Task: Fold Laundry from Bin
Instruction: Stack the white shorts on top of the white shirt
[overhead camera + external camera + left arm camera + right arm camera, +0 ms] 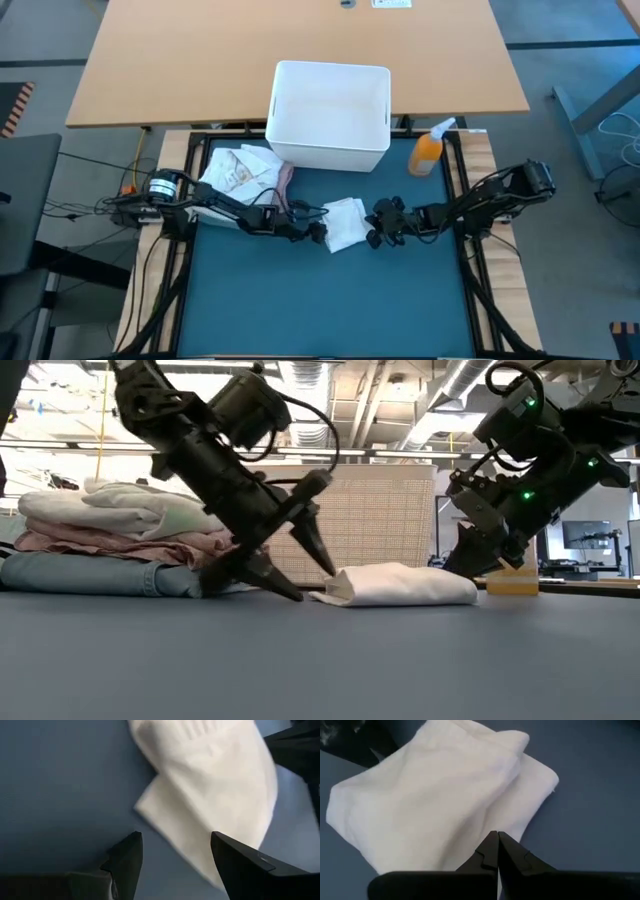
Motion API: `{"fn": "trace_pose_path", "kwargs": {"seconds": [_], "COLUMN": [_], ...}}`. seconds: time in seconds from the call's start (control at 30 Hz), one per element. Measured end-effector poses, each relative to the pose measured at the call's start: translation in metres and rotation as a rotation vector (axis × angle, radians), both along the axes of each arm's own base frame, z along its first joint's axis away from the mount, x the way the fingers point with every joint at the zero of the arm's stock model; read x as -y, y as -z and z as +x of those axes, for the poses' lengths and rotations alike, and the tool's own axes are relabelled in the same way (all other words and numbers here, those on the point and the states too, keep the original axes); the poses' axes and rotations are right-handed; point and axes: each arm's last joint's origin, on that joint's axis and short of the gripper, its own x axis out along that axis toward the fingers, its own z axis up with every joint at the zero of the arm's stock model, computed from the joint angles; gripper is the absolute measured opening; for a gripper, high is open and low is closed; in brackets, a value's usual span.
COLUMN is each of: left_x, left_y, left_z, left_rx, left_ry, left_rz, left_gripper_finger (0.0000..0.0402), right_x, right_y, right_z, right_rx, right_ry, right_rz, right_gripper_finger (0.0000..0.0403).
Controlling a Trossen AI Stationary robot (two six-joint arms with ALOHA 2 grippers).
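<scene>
A folded white cloth [345,222] [400,585] lies flat on the teal mat [330,300]. My left gripper [318,232] [313,585] [175,840] is open at the cloth's left edge and slants down, with one fingertip on or just above the mat. My right gripper [378,228] [497,836] is shut at the cloth's right edge. More laundry is stacked at the mat's far left: jeans [90,575] at the bottom, a pink shirt [120,545] on them, and white pieces [110,510] [245,170] on top. The white bin [325,155] stands on the mat's far edge. My left gripper has one finger [240,865] over the cloth's left corner [200,855] and the other [125,865] over bare mat; whether either touches the cloth, I cannot tell. My right gripper's shut fingertips [490,847] point slanting down at the cloth's right edge [520,820]; whether they touch it, I cannot tell.
An orange spray bottle [428,150] stands at the mat's far right corner, beside the bin. A wooden table [180,60] lies behind the bin. The near half of the mat is bare.
</scene>
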Motion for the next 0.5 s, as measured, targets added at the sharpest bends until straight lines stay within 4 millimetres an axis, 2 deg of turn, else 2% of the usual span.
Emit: {"fn": "trace_pose_path", "kwargs": {"seconds": [0.17, 0.5], "left_x": [-0.009, -0.016], "left_y": [0.006, -0.006], "left_z": [0.017, 0.032], "left_rx": [0.001, 0.035], "left_ry": [0.017, 0.050], "left_rz": [-0.049, 0.000], "left_gripper_finger": [0.0227, 0.0227], "right_x": [0.000, -0.001], "right_y": [0.000, 0.000], "right_z": [0.000, 0.000], "right_rx": [-0.004, 0.002], "right_ry": [-0.001, -0.014], "right_rz": [0.002, 0.026], "right_gripper_finger": [0.0025, 0.0024]}}
